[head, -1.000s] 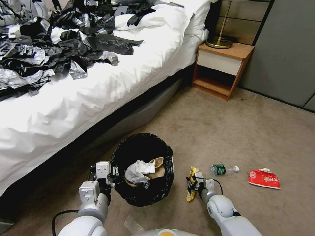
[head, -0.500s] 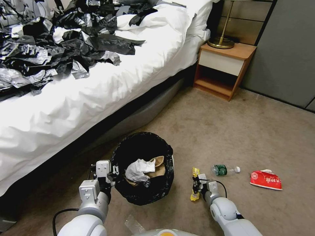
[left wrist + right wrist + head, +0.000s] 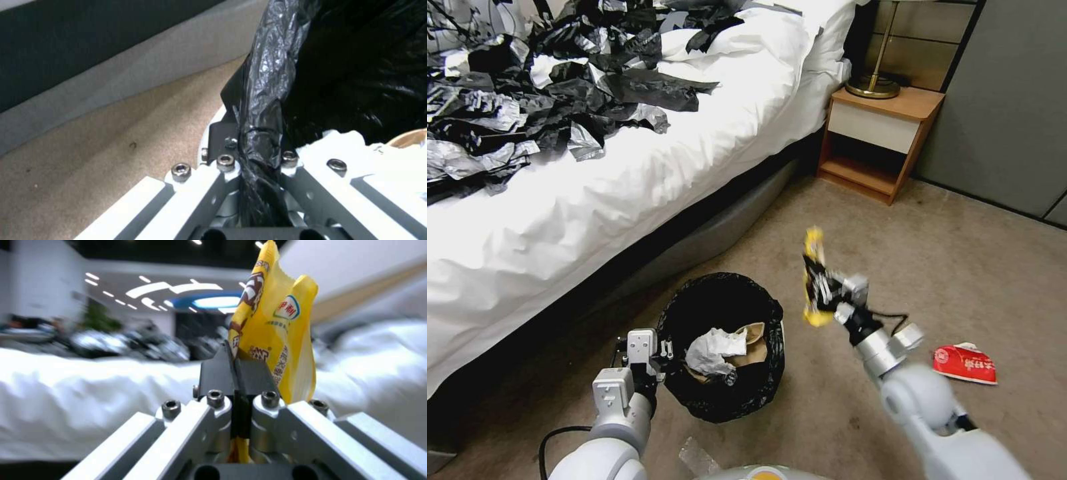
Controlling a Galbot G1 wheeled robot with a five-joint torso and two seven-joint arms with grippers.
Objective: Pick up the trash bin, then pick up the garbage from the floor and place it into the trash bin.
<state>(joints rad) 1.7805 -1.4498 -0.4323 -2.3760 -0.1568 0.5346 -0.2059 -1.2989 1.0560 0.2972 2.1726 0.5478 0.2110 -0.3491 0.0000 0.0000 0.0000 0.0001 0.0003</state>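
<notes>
Wrapper lifted off the carpet
Your right gripper [image 3: 819, 288], pinching the yellow snack wrapper [image 3: 811, 277], rose to mid-frame; left gripper [image 3: 657, 352] clamped the trash bin [image 3: 720, 347] rim.

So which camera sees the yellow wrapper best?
The right wrist view: the yellow wrapper is close up, pinched in the right gripper. The head view shows it small, lifted off the floor. The left wrist view shows the trash bin.

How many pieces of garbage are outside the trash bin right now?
At least 3: the yellow wrapper, held up in the right pincer, the green bottle hidden behind that arm, and the red packet on the carpet right of that arm. The arm may hide more.
</notes>
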